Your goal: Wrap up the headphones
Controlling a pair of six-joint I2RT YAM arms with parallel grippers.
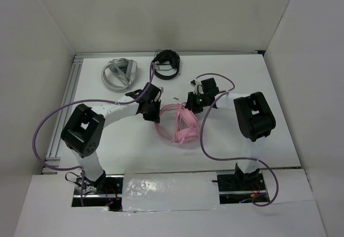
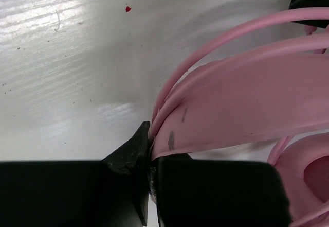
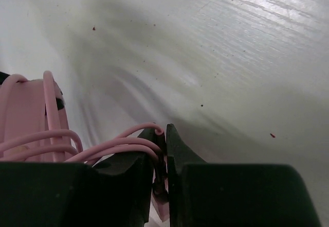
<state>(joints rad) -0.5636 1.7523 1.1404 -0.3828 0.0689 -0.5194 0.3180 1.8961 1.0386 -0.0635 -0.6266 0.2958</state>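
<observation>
The pink headphones (image 1: 181, 125) lie at the middle of the white table between my two grippers. My left gripper (image 1: 156, 114) is at their left side, shut on the pink headband (image 2: 247, 108), with cable loops (image 2: 216, 41) running alongside it. An earcup (image 2: 308, 170) shows at the lower right of the left wrist view. My right gripper (image 1: 192, 103) is at their upper right, shut on the thin pink cable (image 3: 128, 143), which bends into the closed jaws near the tip. More cable loops and pink plastic (image 3: 31, 114) sit at the left of the right wrist view.
Grey-white headphones (image 1: 119, 73) lie at the back left and black headphones (image 1: 166, 64) at the back centre. A small dark speck (image 1: 176, 98) lies on the table (image 1: 258, 76) behind the pink set. White walls enclose the table on three sides.
</observation>
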